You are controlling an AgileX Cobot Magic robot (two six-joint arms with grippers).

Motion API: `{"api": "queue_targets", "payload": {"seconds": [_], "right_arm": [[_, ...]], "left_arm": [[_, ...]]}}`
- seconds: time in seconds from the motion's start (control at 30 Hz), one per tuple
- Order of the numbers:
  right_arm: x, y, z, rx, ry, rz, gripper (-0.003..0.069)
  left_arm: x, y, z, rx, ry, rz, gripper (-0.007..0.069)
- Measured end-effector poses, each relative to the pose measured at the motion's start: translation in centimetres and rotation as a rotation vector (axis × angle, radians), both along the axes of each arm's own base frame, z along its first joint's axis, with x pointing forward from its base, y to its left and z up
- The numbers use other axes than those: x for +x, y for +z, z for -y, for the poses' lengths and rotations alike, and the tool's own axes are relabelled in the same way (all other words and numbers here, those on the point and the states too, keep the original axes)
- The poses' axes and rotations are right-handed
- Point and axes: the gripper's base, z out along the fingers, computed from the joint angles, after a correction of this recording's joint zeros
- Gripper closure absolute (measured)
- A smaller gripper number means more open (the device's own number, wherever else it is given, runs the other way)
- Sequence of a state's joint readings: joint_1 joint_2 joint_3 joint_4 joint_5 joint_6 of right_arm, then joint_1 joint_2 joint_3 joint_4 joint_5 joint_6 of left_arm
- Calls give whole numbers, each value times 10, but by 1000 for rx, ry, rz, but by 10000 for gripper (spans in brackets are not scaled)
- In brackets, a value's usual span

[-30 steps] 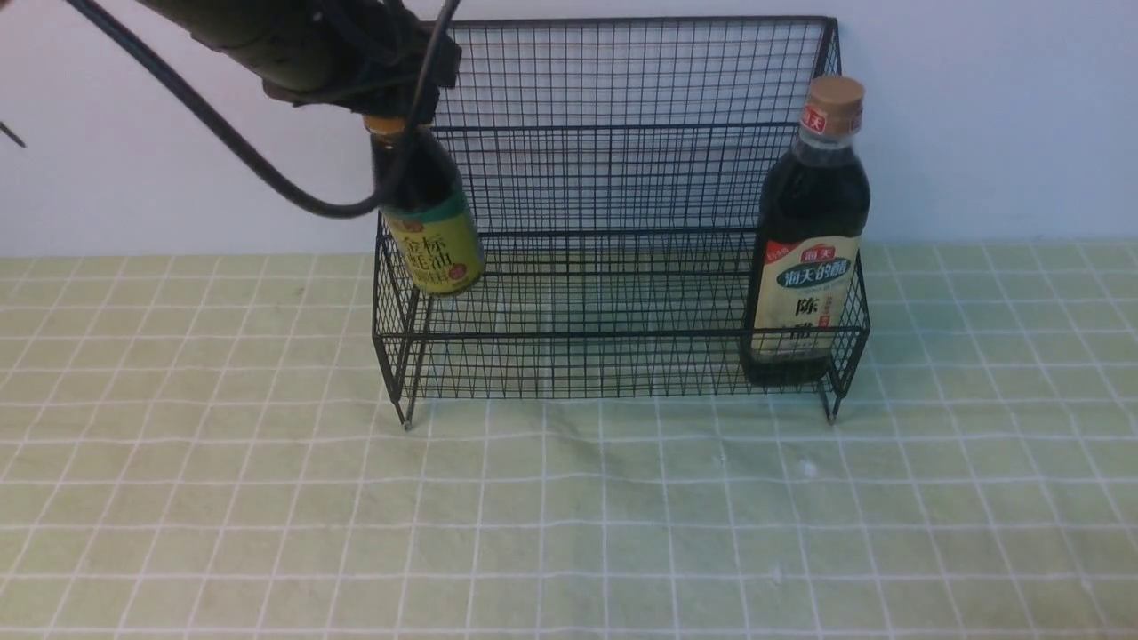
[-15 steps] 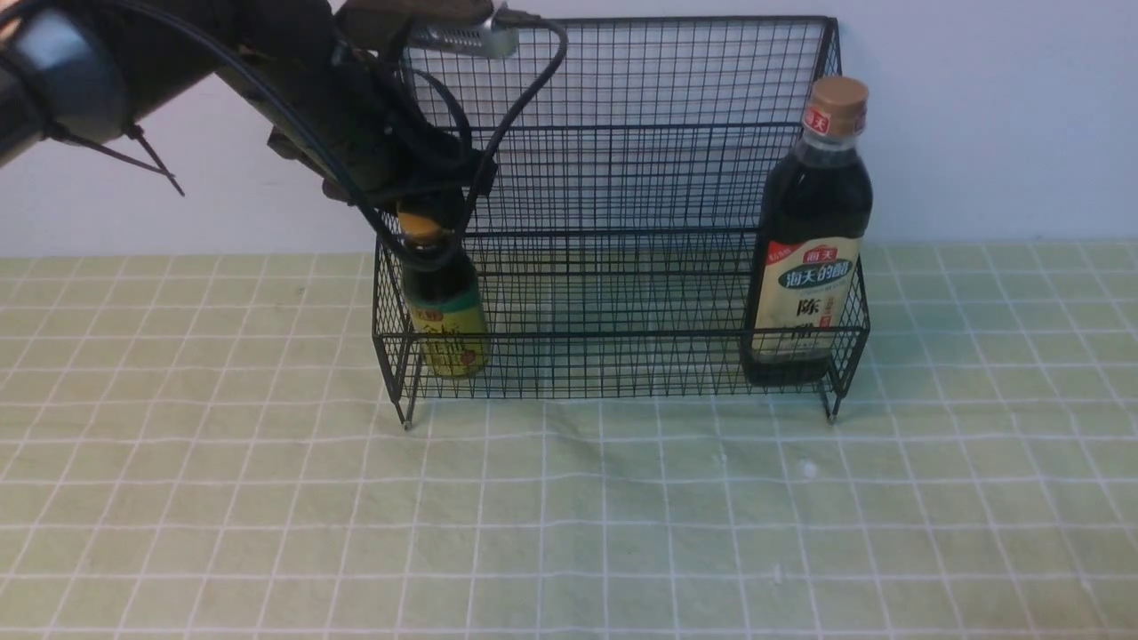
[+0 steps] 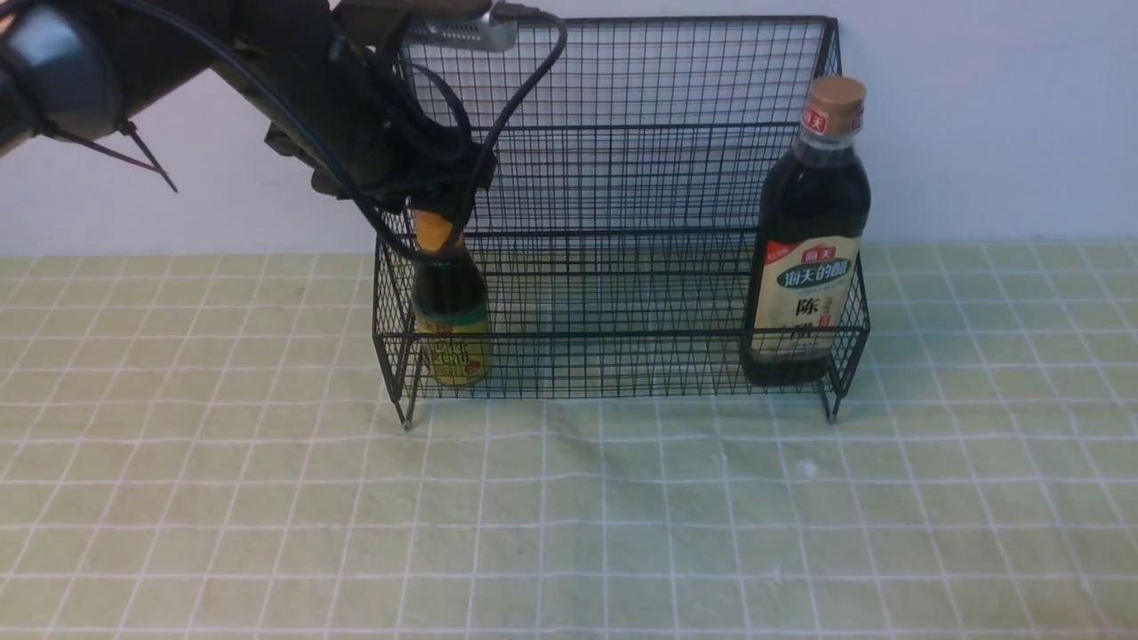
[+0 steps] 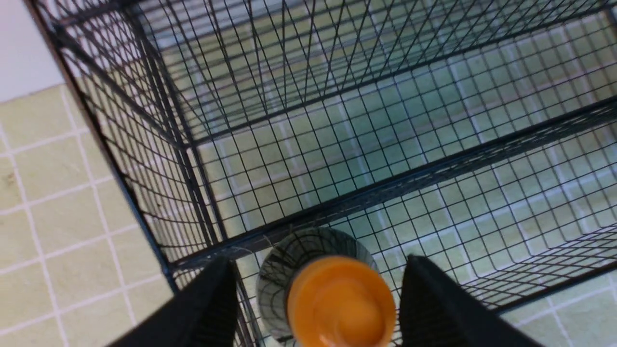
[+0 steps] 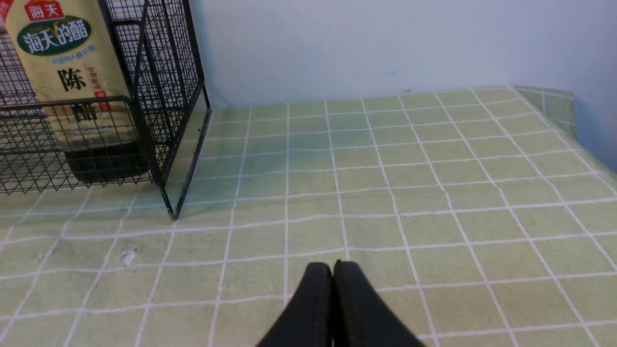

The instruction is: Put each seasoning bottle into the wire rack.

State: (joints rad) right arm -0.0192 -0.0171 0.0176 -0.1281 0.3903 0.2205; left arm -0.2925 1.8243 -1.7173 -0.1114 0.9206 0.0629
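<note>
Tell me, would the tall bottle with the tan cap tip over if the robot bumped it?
Probably not easily. The tall bottle looks full of dark liquid, so likely heavy, and the wire rack fences its base. Its height still makes it somewhat tippy.

To the right of my left gripper [image 3: 440,209], the tall bottle [image 3: 811,240] carries a cream label [image 3: 807,298] reading "海天的醋" on a green oval, with a large "陈" beneath. Its neck tag [image 3: 813,120] shows red "海天". On the short bottle [image 3: 451,311] just under my fingers [image 4: 434,303], the yellow label's characters are unreadable behind the wire.
</note>
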Motion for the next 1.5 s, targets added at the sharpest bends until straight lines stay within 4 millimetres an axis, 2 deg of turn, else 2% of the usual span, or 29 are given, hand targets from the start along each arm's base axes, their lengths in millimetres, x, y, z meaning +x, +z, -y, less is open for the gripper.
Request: {"api": "queue_targets", "payload": {"seconds": [0.07, 0.17, 0.2, 0.27, 0.3, 0.33, 0.37, 0.4, 0.47, 0.5, 0.53, 0.6, 0.77, 0.8, 0.83, 0.93, 1.0, 1.17, 1.2, 1.27, 1.33, 1.5], "right_arm": [[0, 0, 0, 0, 0, 0, 672], [0, 0, 0, 0, 0, 0, 672], [0, 0, 0, 0, 0, 0, 672], [0, 0, 0, 0, 0, 0, 672], [0, 0, 0, 0, 0, 0, 672], [0, 0, 0, 0, 0, 0, 672], [0, 0, 0, 0, 0, 0, 672], [0, 0, 0, 0, 0, 0, 672], [0, 0, 0, 0, 0, 0, 672], [0, 0, 0, 0, 0, 0, 672], [0, 0, 0, 0, 0, 0, 672], [0, 0, 0, 0, 0, 0, 672], [0, 0, 0, 0, 0, 0, 672], [0, 0, 0, 0, 0, 0, 672], [0, 0, 0, 0, 0, 0, 672], [0, 0, 0, 0, 0, 0, 672], [0, 0, 0, 0, 0, 0, 672], [0, 0, 0, 0, 0, 0, 672], [0, 0, 0, 0, 0, 0, 672], [0, 0, 0, 0, 0, 0, 672], [0, 0, 0, 0, 0, 0, 672], [0, 0, 0, 0, 0, 0, 672]], "left_arm": [[-5, 9, -1, -8, 1, 14, 237], [-21, 34, -6, -21, 0, 59, 328], [-28, 46, -8, -29, 0, 84, 366], [-53, 77, -16, -46, -2, 141, 512], [-56, 80, -16, -47, -3, 146, 523], [-76, 101, -22, -60, -5, 192, 585], [-90, 115, -27, -70, -6, 226, 606], [-93, 117, -27, -71, -6, 232, 609], [-128, 143, -38, -101, -2, 314, 628], [-146, 151, -43, -119, 3, 356, 631], [-149, 152, -44, -123, 4, 363, 631], [-191, 159, -58, -168, 21, 474, 631], [-255, 133, -78, -233, 46, 616, 631], [-256, 126, -78, -232, 48, 606, 631], [-279, 100, -86, -251, 58, 662, 631], [-305, 62, -95, -271, 68, 718, 631], [-314, 48, -98, -276, 71, 733, 631], [-340, -4, -106, -280, 73, 744, 631], [-340, -6, -106, -280, 73, 743, 631], [-348, -31, -108, -277, 73, 735, 631], [-351, -43, -109, -275, 73, 731, 631], [-351, -61, -110, -251, 73, 714, 631]]}}
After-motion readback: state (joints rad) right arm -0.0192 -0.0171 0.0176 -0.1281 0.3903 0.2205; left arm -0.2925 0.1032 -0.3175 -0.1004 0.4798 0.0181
